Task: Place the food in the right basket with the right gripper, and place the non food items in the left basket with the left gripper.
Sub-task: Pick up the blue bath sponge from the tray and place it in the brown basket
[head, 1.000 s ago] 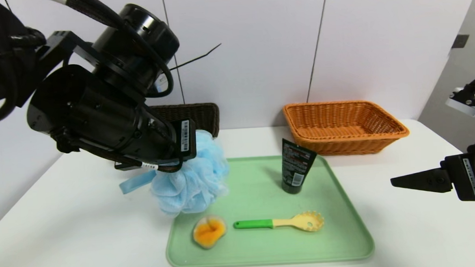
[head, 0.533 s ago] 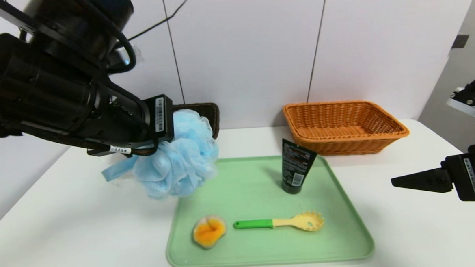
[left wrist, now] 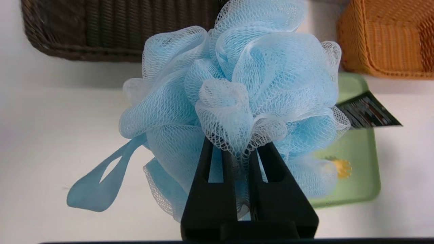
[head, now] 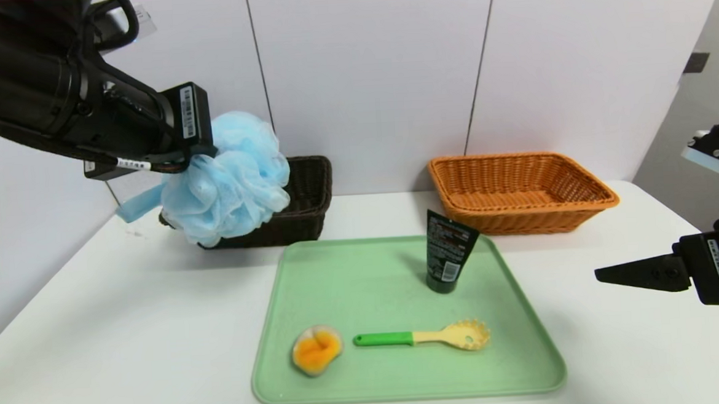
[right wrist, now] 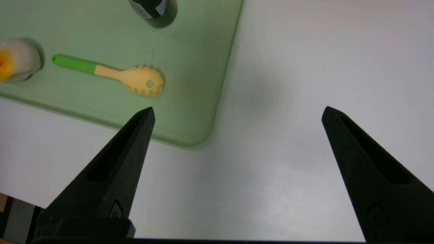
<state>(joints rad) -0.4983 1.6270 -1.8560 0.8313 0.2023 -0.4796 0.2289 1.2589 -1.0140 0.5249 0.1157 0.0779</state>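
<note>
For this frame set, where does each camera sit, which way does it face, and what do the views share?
Head view: on the robot's head, looking forward and down at the green tray; both arms show.
Left wrist view: on the left arm, looking along the left gripper, shut on the blue bath pouf, toward the dark basket.
Right wrist view: on the right arm, looking down past the open right gripper at the table.
Shared: tray, black tube.
</note>
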